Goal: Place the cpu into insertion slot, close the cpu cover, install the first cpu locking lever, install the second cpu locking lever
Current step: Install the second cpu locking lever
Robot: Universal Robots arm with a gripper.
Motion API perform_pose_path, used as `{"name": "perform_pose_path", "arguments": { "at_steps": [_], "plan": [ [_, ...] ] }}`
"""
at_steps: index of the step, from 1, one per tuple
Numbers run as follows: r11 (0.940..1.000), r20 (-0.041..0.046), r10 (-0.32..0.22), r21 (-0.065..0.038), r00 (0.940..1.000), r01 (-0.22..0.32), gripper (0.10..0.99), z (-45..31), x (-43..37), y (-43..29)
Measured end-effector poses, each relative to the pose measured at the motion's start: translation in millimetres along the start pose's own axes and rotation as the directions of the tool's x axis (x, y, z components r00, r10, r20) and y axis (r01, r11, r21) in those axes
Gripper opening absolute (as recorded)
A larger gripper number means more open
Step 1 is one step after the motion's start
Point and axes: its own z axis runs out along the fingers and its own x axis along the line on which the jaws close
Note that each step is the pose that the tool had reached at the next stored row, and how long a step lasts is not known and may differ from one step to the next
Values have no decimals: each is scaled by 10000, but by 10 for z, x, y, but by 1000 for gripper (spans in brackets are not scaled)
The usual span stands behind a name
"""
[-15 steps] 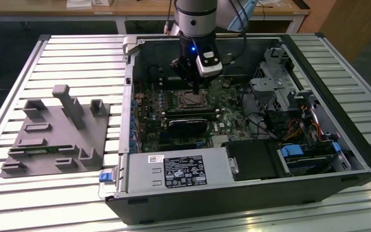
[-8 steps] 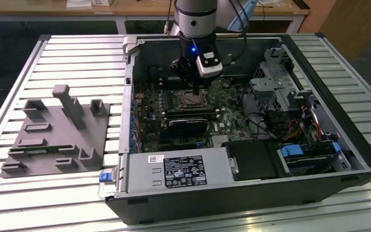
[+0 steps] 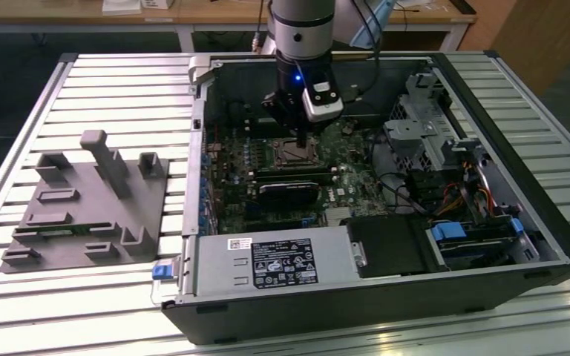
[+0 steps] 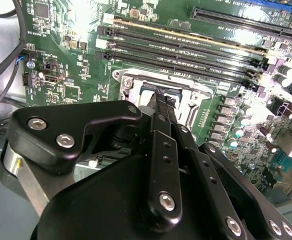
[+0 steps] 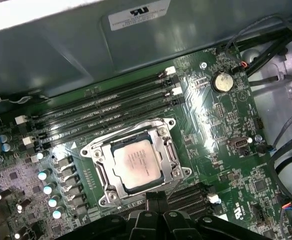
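desk (image 3: 116,89): carrying everything, slatted metal, running from 9 o'clock to 3 o'clock across the exterior view.
grey fixture block (image 3: 87,200): lying at 9 o'clock on the desk, well apart from the work.
computer case (image 3: 384,297): lying open on its side, taking up the middle and 3 o'clock side of the exterior view.
jaws (image 3: 303,138): hanging tip-down inside the case, looking clenched together with nothing between them, in both wrist views (image 4: 162,100) (image 5: 156,196).
cpu (image 5: 136,164): sitting flat in the insertion slot (image 5: 97,172), pale metal top facing up, showing through the frame's window.
cpu cover (image 5: 170,149): appearing to be lying down flat around the cpu, framing it on all four sides.
key relation: in the exterior view, socket lying just beneath the jaws, toward 7 o'clock of the tip; tip hovering over the socket's edge, not the chip's middle, judging by the wrist views.
locking levers: running along the socket's sides as thin wire; latched or loose, not possible to tell.
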Motion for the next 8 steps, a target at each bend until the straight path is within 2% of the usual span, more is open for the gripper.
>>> {"name": "perform_pose_path", "arguments": {
  "at_steps": [8],
  "plan": [
    [10000, -5, 1, -14, 10000, -1, 106, 11, -33, -95]
  ]
}}
